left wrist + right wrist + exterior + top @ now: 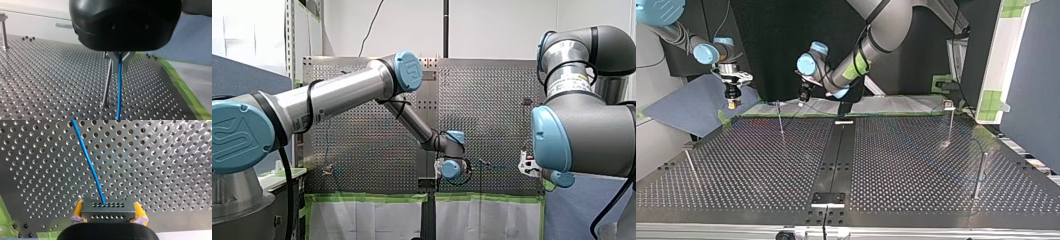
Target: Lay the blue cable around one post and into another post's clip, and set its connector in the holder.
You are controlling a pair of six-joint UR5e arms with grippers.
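In the left wrist view my left gripper (119, 65) has its metal fingers shut on the blue cable (119, 92), which runs down to the perforated table beside a thin post (107, 82). In the top view that gripper (802, 96) hangs near the table's far edge, close to a thin post (781, 122). In the right wrist view my right gripper (108, 216) is shut with its yellow pads on the grey connector (108, 210). The cable (88, 161) leaves the connector's face over the table. In the top view this gripper (731, 102) hovers off the far left corner.
More posts stand on the table in the top view: one with a clip top (949, 120) at the far right, a plain one (980, 175) at the right, a leaning one (691, 165) at the left. A small bracket (828, 199) sits at the near middle. Green tape (185, 92) marks the edge.
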